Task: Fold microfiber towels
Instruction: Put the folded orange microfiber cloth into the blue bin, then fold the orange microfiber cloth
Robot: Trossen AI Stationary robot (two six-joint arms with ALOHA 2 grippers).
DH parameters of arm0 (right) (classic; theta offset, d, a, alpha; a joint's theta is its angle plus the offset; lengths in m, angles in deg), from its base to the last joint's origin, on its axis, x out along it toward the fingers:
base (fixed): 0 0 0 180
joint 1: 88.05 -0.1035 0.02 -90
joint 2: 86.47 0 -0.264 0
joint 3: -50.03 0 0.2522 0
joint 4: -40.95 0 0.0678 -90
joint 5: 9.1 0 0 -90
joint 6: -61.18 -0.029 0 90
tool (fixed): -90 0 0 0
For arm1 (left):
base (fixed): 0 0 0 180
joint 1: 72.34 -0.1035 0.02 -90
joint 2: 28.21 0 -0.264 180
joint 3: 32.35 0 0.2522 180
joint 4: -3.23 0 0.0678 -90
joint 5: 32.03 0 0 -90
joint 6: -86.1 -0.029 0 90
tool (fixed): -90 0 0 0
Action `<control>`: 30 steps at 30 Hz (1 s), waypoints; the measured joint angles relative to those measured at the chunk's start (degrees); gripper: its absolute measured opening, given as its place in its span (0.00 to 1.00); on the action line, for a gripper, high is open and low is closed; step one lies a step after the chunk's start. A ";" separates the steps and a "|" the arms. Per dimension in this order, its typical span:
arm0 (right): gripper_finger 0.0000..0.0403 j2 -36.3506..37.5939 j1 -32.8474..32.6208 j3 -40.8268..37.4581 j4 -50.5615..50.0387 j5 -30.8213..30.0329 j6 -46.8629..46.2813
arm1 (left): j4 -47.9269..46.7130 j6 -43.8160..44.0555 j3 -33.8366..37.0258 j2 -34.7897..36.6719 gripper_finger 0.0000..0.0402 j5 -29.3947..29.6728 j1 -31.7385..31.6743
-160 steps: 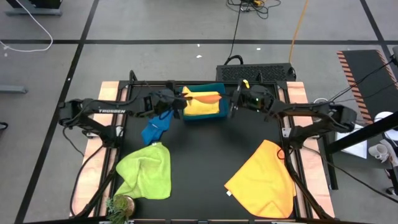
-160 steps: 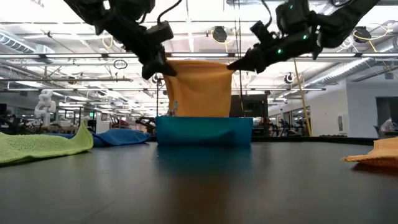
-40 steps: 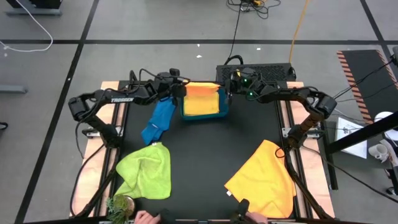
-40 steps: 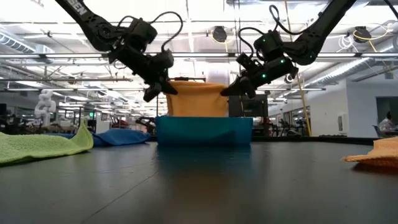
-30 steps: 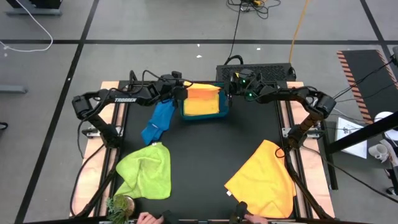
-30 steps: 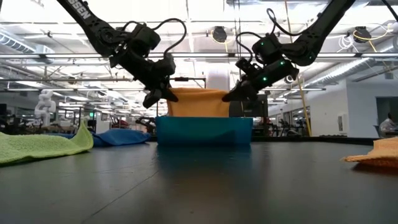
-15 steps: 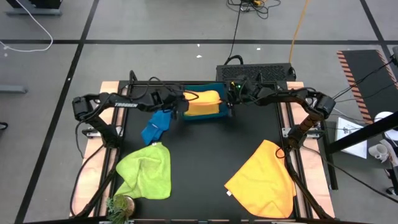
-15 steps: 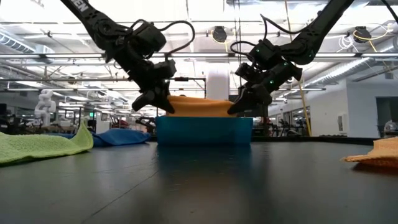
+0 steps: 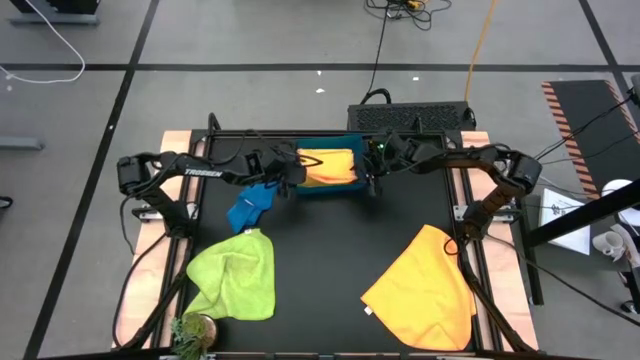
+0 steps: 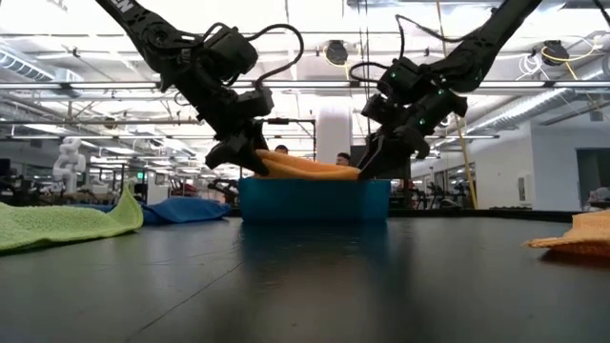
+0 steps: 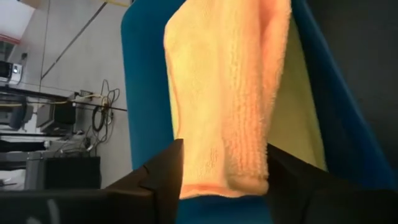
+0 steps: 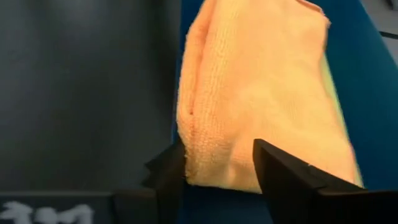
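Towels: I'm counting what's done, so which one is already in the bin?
The folded orange towel, let go by both grippers inside the teal bin. The blue, lime green and other orange towels lie on the table.

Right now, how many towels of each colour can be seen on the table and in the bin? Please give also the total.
Orange towel, folded in the teal bin, released by both tools: 1
Orange towel, loose on the table: 1
Blue towel: 1
Lime green towel: 1
Yellow towel, under the folded orange one: 1
Total: 5

A black table (image 9: 330, 240) carries a teal bin (image 9: 300, 188), a blue towel (image 9: 250, 207), a green towel (image 9: 237, 277) and an orange towel (image 9: 425, 275).
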 joint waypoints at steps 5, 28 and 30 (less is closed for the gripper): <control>0.52 5.11 -0.71 0.00 -3.20 -1.23 -0.02 | -1.61 1.64 0.00 0.89 0.56 2.56 2.37; 0.53 11.64 -3.33 -0.50 4.31 0.88 -6.14 | 3.16 28.35 -0.22 5.37 0.55 0.95 8.11; 0.53 11.64 -3.33 -1.38 5.59 2.92 -7.35 | 2.48 30.42 -0.14 4.45 0.52 0.04 7.68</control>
